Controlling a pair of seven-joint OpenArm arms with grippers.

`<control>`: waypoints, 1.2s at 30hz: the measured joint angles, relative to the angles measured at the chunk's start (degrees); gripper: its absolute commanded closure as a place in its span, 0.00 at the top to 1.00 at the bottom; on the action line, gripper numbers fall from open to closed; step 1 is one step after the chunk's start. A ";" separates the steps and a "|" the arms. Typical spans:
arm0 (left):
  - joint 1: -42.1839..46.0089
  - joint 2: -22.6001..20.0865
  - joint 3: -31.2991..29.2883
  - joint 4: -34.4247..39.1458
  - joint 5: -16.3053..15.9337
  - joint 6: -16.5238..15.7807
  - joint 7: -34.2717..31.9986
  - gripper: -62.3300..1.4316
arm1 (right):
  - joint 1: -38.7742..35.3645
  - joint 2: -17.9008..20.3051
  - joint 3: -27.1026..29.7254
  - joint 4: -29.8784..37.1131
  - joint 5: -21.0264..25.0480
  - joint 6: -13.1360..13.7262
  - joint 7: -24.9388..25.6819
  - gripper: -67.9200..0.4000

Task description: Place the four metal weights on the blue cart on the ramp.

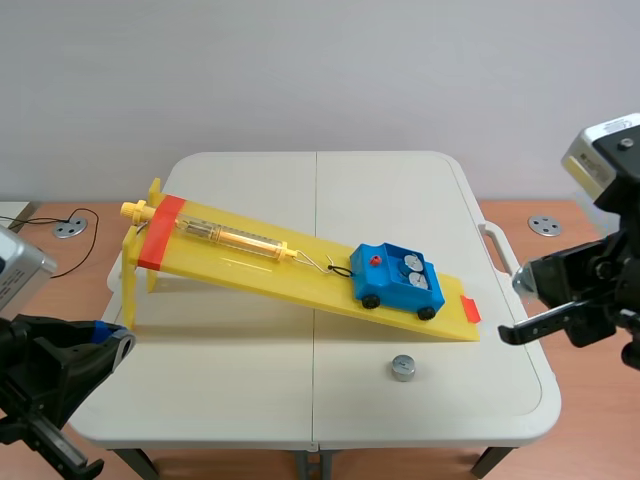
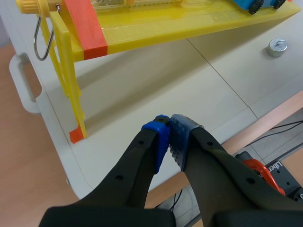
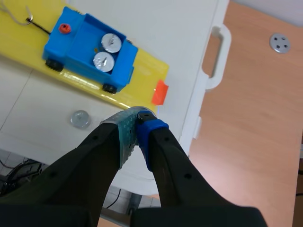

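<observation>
- The left gripper (image 2: 169, 124) hangs off the near left corner of the white folding table (image 1: 230, 380), its pads pressed together on nothing.
- The right gripper (image 3: 138, 118) hovers at the table's right edge, its pads also closed and empty.
- 1 small round metal weight (image 1: 402, 368) lies on the table just before the ramp's low end and is not yet loaded.
- The blue toy cart (image 1: 385, 285) sits low on the yellow plastic ramp (image 1: 250, 268) with 2 metal discs (image 3: 103, 61) in its bed.
- No 4th weight shows in any view.
</observation>
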 measured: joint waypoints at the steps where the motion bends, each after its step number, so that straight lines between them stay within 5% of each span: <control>1: 0.00 0.00 0.00 0.00 0.00 0.00 0.00 0.07 | 0.52 0.00 0.02 -0.04 0.11 0.00 0.00 0.02; 13: 0.00 0.00 0.00 0.00 0.00 0.00 0.00 0.07 | 14.56 -4.15 -1.01 -13.53 -0.35 0.02 0.31 0.02; 19: 0.00 0.00 0.00 0.00 0.00 0.00 0.00 0.07 | 20.85 -5.73 -5.92 -21.20 -3.48 -0.02 0.68 0.02; 28: 0.00 0.00 0.00 0.00 0.00 0.00 0.00 0.07 | 25.99 -9.57 -14.51 -28.76 -10.97 -4.22 1.92 0.02; 36: 0.00 0.00 0.00 0.00 0.00 0.00 0.00 0.07 | 28.72 -11.50 -18.36 -32.63 -12.87 -5.53 2.62 0.02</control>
